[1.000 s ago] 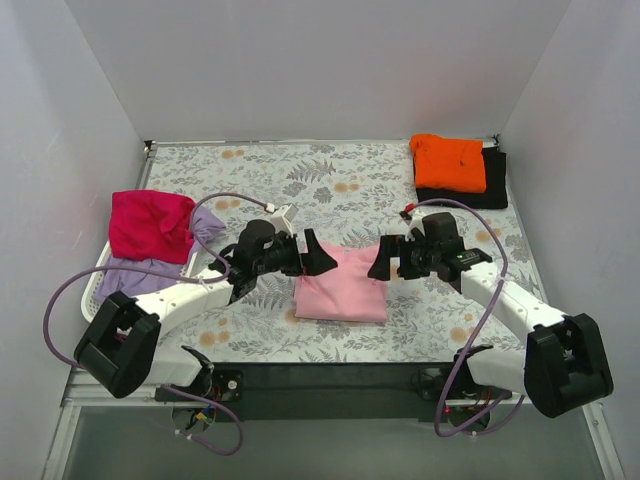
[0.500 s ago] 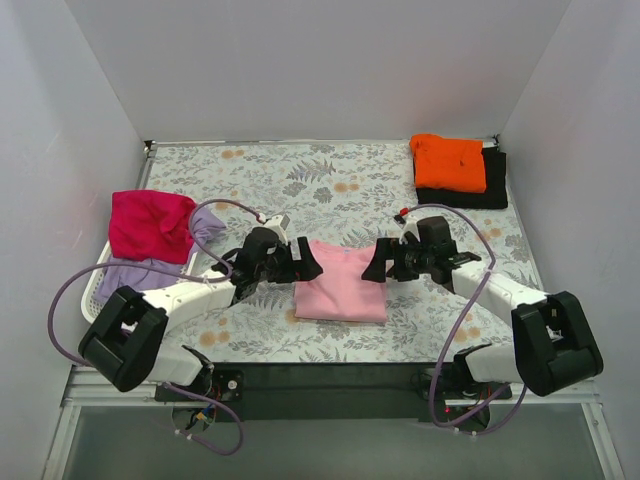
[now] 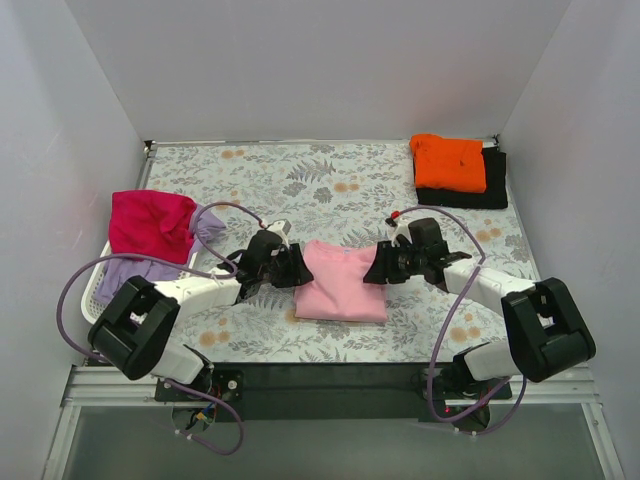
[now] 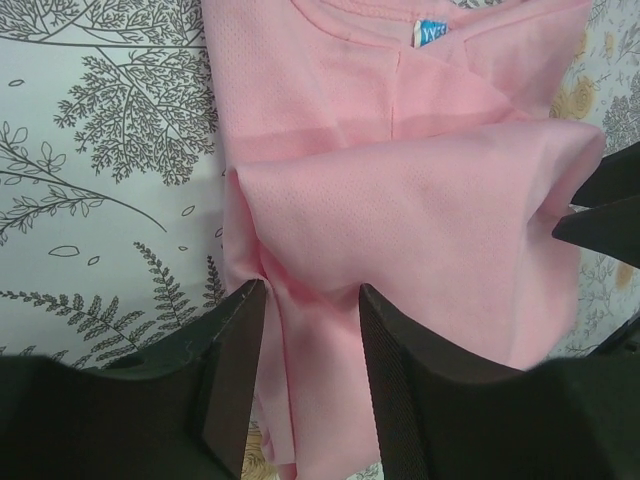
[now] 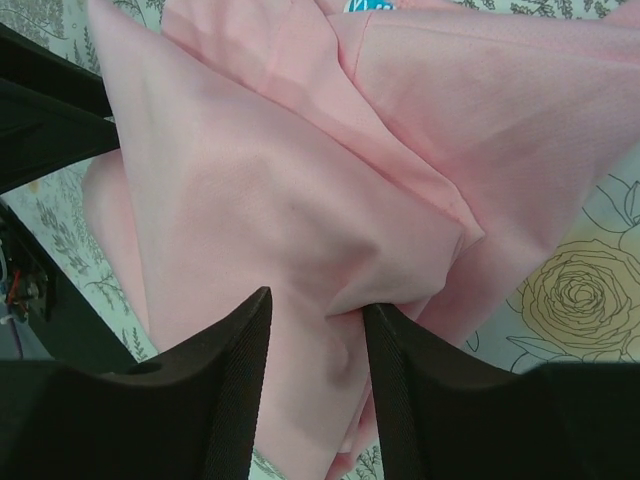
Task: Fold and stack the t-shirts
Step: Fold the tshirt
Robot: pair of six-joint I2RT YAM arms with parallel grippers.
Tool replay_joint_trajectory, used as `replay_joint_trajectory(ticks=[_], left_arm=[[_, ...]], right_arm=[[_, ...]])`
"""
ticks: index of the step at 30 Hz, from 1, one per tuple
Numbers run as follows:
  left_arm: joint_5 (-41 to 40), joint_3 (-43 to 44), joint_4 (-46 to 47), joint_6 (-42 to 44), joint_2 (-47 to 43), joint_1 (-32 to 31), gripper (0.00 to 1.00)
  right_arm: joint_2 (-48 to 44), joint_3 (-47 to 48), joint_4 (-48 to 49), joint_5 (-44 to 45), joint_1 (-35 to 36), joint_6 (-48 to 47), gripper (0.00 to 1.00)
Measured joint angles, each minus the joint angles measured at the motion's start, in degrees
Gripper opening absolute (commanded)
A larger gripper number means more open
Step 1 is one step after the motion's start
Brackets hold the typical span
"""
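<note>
Slippage is my main worry here. My left pincer (image 3: 289, 268) sits at the left edge of the light pink t-shirt (image 3: 342, 285) and my right pincer (image 3: 379, 266) at its right edge. Both are spread, each straddling a raised fold of the cloth without pinching it. If I close on the top layer alone, I judge the lower layers would be left lying and the tidy rectangle would open up. Too shallow a bite could let the cloth slide out mid-lift, and uneven lifting by my 2 arms would skew it. The pink shirt lies folded on the floral-printed table (image 3: 330, 180). Far behind it to the right, the orange t-shirt (image 3: 450, 162) rests on the black t-shirt (image 3: 497, 188). To its left, the magenta-red t-shirt (image 3: 150, 225) and the lavender t-shirt (image 3: 208, 222) drape over the white basket (image 3: 95, 297). Plain white walls (image 3: 300, 70) close in 3 sides around it.
</note>
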Motion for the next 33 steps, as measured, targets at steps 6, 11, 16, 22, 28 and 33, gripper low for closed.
replay_joint_trajectory(ticks=[6, 11, 16, 22, 28, 33], left_arm=[[1.5, -0.1, 2.3, -0.5, 0.7, 0.0, 0.00], [2.5, -0.1, 4.5, -0.5, 1.7, 0.0, 0.00], [2.6, -0.1, 5.0, -0.5, 1.7, 0.0, 0.00], [2.4, -0.1, 4.8, -0.6, -0.5, 0.0, 0.00], [1.4, 0.6, 4.7, -0.2, -1.5, 0.0, 0.00], [-0.1, 3.4, 4.2, 1.0, -0.2, 0.0, 0.00]], right_arm=[[1.1, 0.0, 0.1, 0.2, 0.2, -0.1, 0.05], [1.1, 0.0, 0.1, 0.3, 0.3, 0.0, 0.01], [0.4, 0.0, -0.1, 0.0, 0.3, 0.1, 0.01], [-2.9, 0.3, -0.5, 0.0, 0.3, 0.1, 0.01], [-4.3, 2.0, -1.6, 0.8, 0.3, 0.0, 0.01], [-4.3, 2.9, -2.5, 2.0, 0.3, -0.3, 0.01]])
